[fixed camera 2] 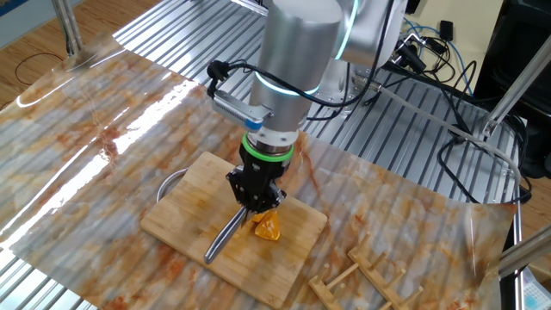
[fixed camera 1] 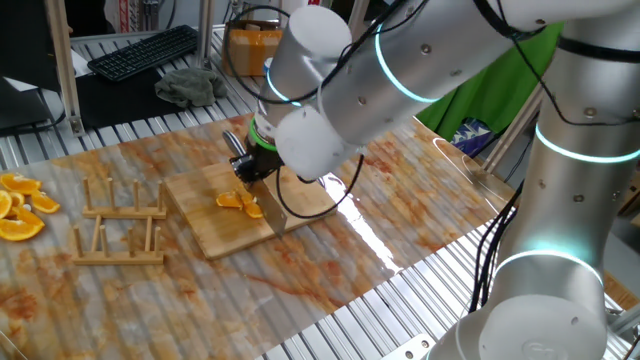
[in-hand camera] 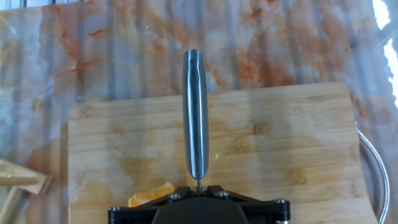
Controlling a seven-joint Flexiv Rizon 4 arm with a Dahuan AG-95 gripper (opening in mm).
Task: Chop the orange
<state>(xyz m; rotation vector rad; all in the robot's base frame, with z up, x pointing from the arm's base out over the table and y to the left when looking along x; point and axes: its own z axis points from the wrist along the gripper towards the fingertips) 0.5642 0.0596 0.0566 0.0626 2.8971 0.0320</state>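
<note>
Steel knife (in-hand camera: 194,115) is clamped in the tool (fixed camera 2: 256,201), blade slanting down onto the bamboo board (fixed camera 2: 181,220). The orange (fixed camera 2: 266,226) lies on that board just beside the blade, in small wedges. To chop well, I'd set the edge square over a wedge, press straight down, and avoid dragging pieces toward the board's edge and onto the bench (fixed camera 1: 420,215).
</note>
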